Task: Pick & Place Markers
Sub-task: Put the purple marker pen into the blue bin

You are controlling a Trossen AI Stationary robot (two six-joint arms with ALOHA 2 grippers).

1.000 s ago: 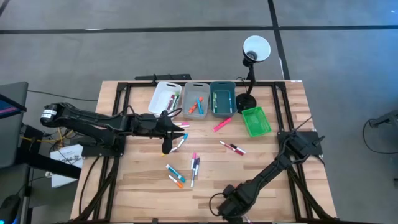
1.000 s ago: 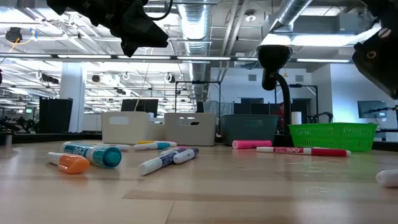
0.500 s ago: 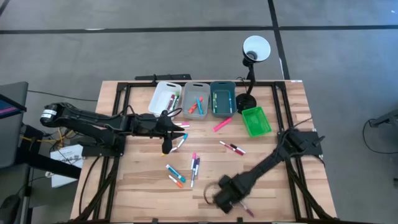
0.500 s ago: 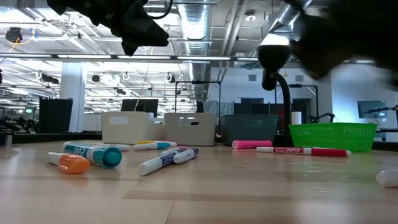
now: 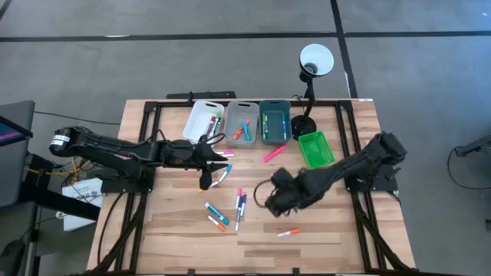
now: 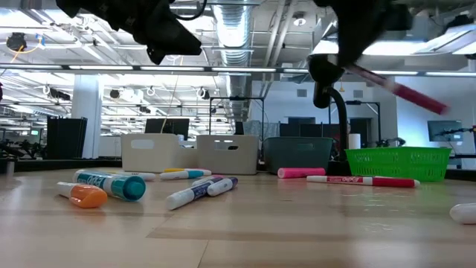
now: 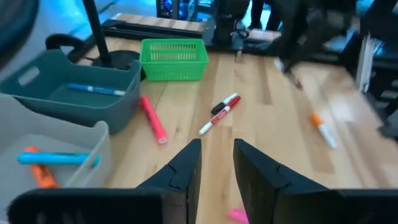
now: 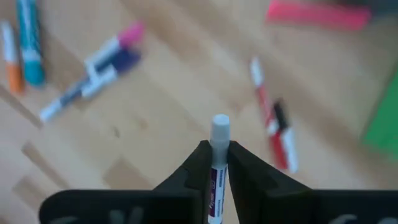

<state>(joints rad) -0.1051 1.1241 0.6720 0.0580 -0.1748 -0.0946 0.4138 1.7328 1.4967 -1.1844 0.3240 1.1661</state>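
High view: a slatted wooden bench carries three plastic bins in a row at its far edge. The white bin holds a few markers, the grey bin holds blue and orange ones, the teal bin holds a thin blue one, and the green mesh basket sits just beside a black lamp base. Loose markers lie scattered mid-bench, with a pink marker near the teal bin and a small orange-tipped marker alone toward the near edge. The left tool hangs in front of the white bin; the right tool hangs over the middle of the bench.

Low view: the white, grey and teal bins have smooth solid walls, while the green basket is an open lattice. An orange-capped marker and a teal-capped one lie touching in the foreground. A blurred pink-ended marker slants in the air under the right arm.

Left wrist view: the left tool has its fingers parted with nothing between them. A blue marker lies in the teal bin; blue and orange ones lie in the grey bin.

Right wrist view: the right tool is clamped on a white-capped marker, raised above the bench.
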